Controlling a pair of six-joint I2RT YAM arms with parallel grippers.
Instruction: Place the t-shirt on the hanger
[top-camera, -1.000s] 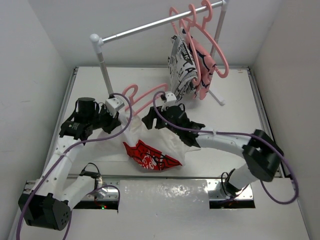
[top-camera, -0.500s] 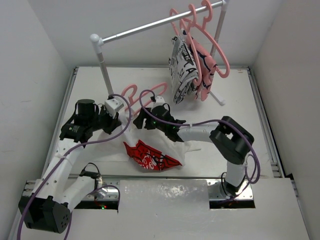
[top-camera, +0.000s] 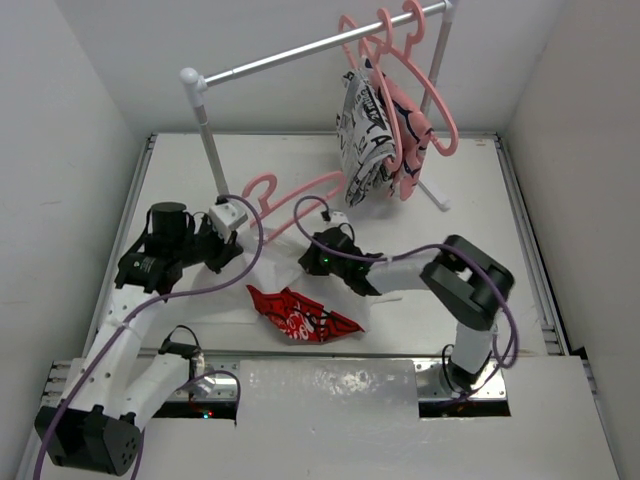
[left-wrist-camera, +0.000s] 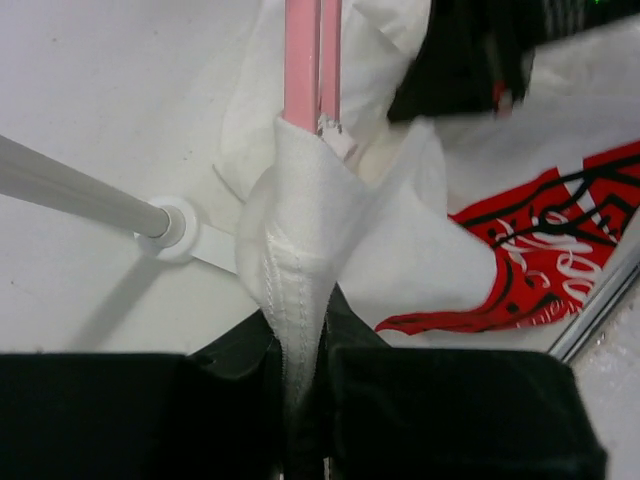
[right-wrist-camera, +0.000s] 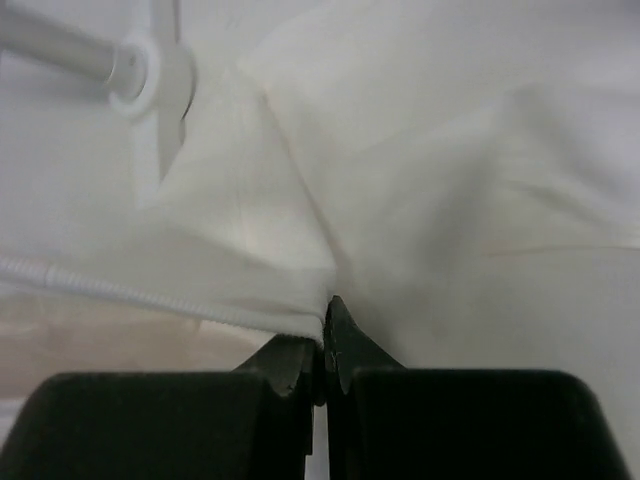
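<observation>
While the t-shirt (top-camera: 300, 315) lies bunched on the table (top-camera: 470, 190), the hanger (left-wrist-camera: 301, 60) pokes into it. The left gripper (left-wrist-camera: 303, 360) and right gripper (right-wrist-camera: 325, 335) both pinch its white cloth tight. Next, I think, the cloth must slide over the hanger's shoulder.

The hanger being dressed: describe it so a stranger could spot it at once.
Find the clothes rail at the back of the table. Just in front of its left post a pink hanger sits low, one end inside the white t-shirt. The other pink hangers all hang from the rail.
</observation>
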